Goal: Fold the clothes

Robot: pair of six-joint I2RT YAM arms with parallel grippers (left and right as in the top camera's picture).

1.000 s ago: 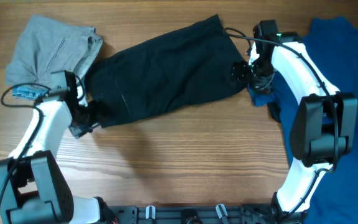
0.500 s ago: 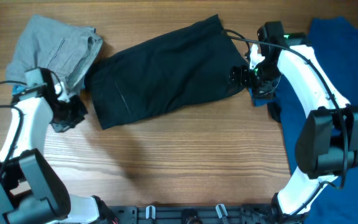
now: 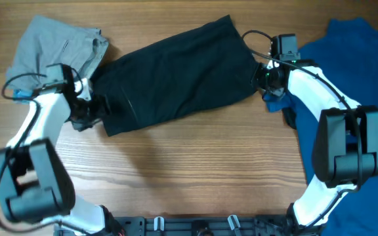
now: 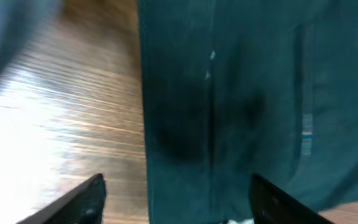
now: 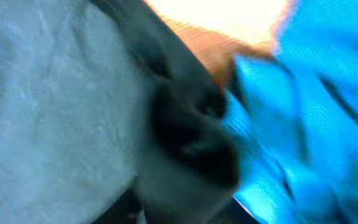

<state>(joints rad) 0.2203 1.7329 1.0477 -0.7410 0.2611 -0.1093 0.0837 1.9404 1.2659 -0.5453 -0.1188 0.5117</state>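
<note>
Held left jaws open astride an edge of the black shorts (image 3: pixel 176 72), likely to pinch for folding; right jaws were closing at the shorts' right end.

The black shorts (image 3: pixel 176 72) are matt, smooth woven cloth with faint stitched seams, and they swallow the light. The grey garment (image 3: pixel 51 46) looks like a soft, heathered knit, lightly creased. The blue T-shirt (image 3: pixel 363 65) is fine-ribbed jersey, dull in finish. The tabletop (image 3: pixel 195 177) is grained wood with a satin sheen that glares pale in places. The left arm (image 3: pixel 41 121) and right arm (image 3: pixel 317 75) have glossy white plastic shells and matt black joints.
</note>
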